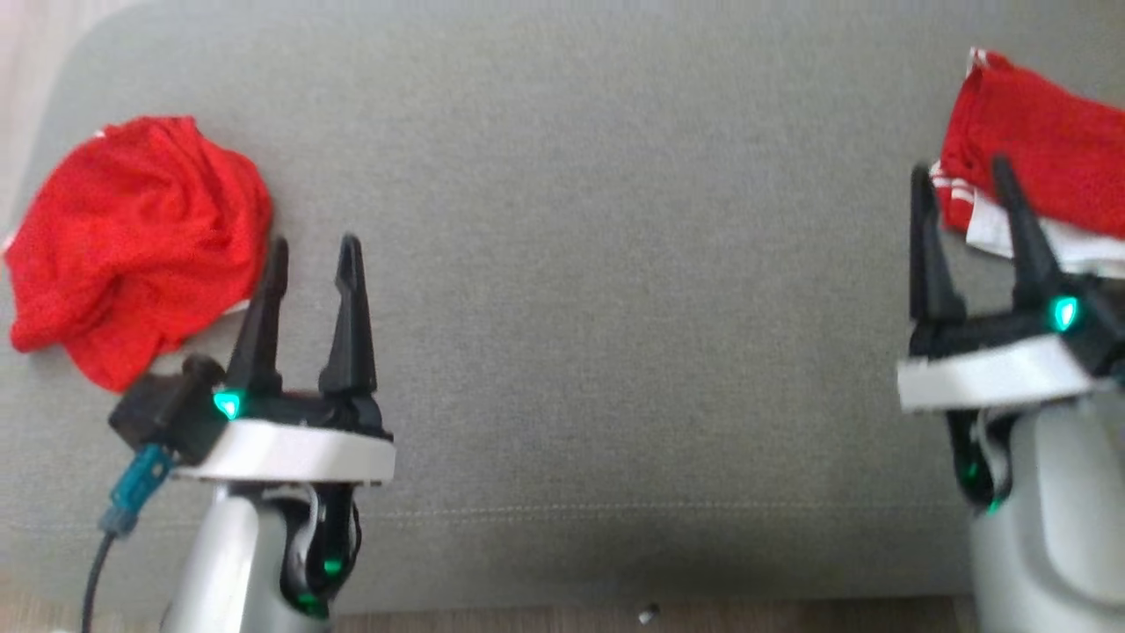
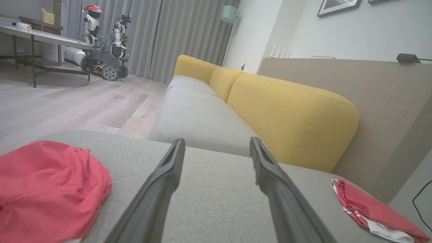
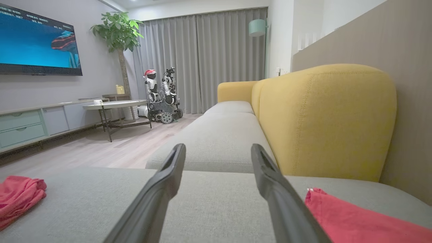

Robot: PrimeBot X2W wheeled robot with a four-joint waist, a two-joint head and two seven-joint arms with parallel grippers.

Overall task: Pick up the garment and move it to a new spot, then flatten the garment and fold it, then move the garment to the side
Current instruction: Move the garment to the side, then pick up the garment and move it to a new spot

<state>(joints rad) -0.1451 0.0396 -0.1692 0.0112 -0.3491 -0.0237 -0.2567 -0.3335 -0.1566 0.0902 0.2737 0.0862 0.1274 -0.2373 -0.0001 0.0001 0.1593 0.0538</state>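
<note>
Garment [image 1: 132,237], red and crumpled, on the sofa [image 1: 615,264] beside my left pincer [image 1: 315,251] — spread apart, seemingly poised to lift it; my right pincer [image 1: 960,176], also apart, sits near a folded cloth [image 1: 1046,149].

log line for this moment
left gripper: open, empty; right gripper: open, empty; crumpled red garment: cushion left; second red garment: cushion right

Your left gripper [image 1: 315,244], two long black plastic fingers [image 1: 352,316] on a white wrist collar [image 1: 290,453], points up from the lower left, jaws spread wide and empty. Your right gripper [image 1: 960,167], built alike, stands higher at the right edge, equally parted, nothing held.
</note>
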